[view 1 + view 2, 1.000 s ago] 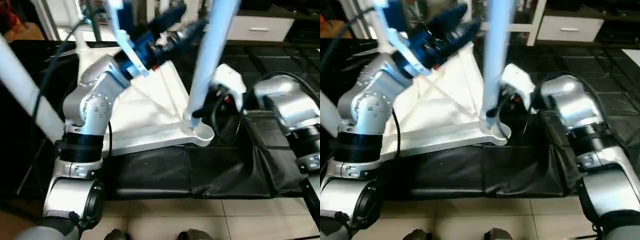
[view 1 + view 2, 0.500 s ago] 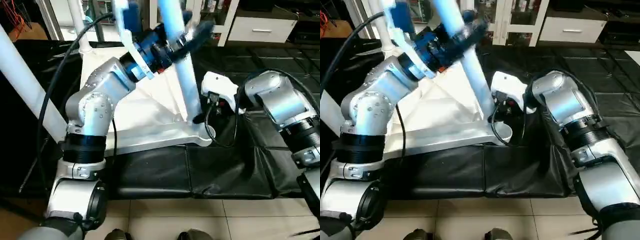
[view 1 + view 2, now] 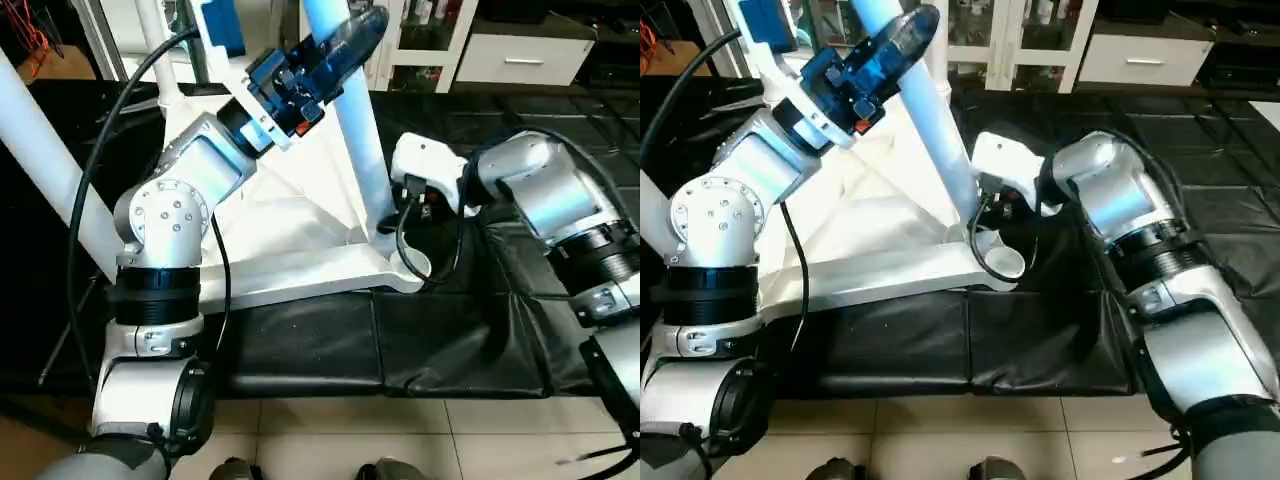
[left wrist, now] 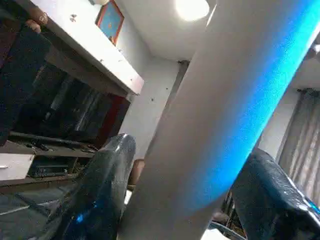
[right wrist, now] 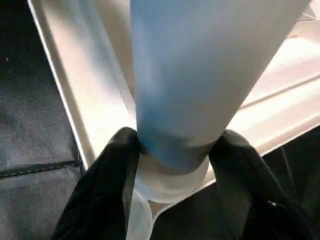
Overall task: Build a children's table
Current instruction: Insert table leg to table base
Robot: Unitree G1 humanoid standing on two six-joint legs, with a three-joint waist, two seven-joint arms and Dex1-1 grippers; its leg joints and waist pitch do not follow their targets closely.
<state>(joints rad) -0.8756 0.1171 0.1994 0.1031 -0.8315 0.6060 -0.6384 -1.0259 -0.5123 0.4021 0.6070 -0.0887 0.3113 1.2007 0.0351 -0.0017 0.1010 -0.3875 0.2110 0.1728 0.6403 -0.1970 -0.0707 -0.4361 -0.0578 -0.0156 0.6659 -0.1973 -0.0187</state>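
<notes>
— What are your claws doing?

— My right gripper (image 5: 172, 165) is closed around the bottom end of a table leg (image 3: 930, 130), one black finger (image 5: 107, 185) on each side of the tube, just above the round corner socket (image 3: 1002, 262). The leg's end sits at this socket, and the leg leans away from me toward my left.

— And the other claw?

— My left gripper (image 4: 175, 195) is higher up on the same leg. Its two fingers (image 4: 102, 190) stand on both sides of the tube (I cannot tell if they press it or only stand beside it).

— Where is the table top?

— The white table top (image 3: 300, 270) lies upside down on the black mat (image 3: 400, 345), with the diagonal ribs facing up. The socket I work on is at the near corner on my right. Another leg (image 3: 45, 175) crosses on my far left, and one more (image 3: 155, 45) stands at the far corner. Behind is a white glass-door cabinet (image 3: 1020, 25).
</notes>
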